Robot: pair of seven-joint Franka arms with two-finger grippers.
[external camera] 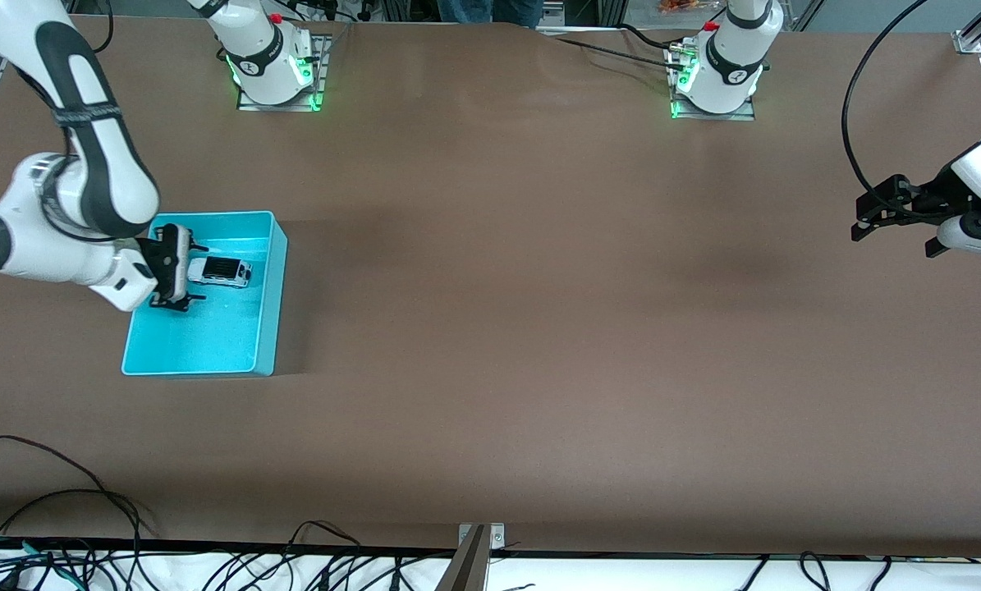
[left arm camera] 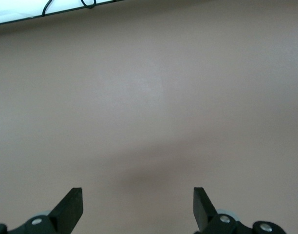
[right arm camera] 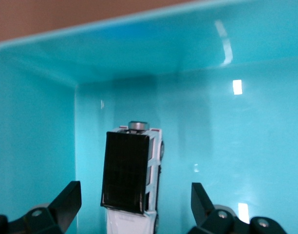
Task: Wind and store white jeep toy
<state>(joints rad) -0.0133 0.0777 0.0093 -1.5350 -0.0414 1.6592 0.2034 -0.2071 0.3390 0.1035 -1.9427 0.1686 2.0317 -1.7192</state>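
Observation:
The white jeep toy [external camera: 220, 272], white with a black roof, lies on the floor of the cyan bin [external camera: 270, 328], in the half farther from the front camera. In the right wrist view the jeep [right arm camera: 132, 175] sits below the spread fingers without touching them. My right gripper [external camera: 185, 275] is open above the bin, over the jeep. My left gripper [external camera: 868, 217] is open and empty, waiting above bare table at the left arm's end; its wrist view shows only brown table between the fingertips [left arm camera: 71, 207].
The bin stands at the right arm's end of the brown table [external camera: 539, 328]. Cables [external camera: 88, 525] run along the table edge nearest the front camera. The two arm bases [external camera: 272, 61] stand along the edge farthest from the front camera.

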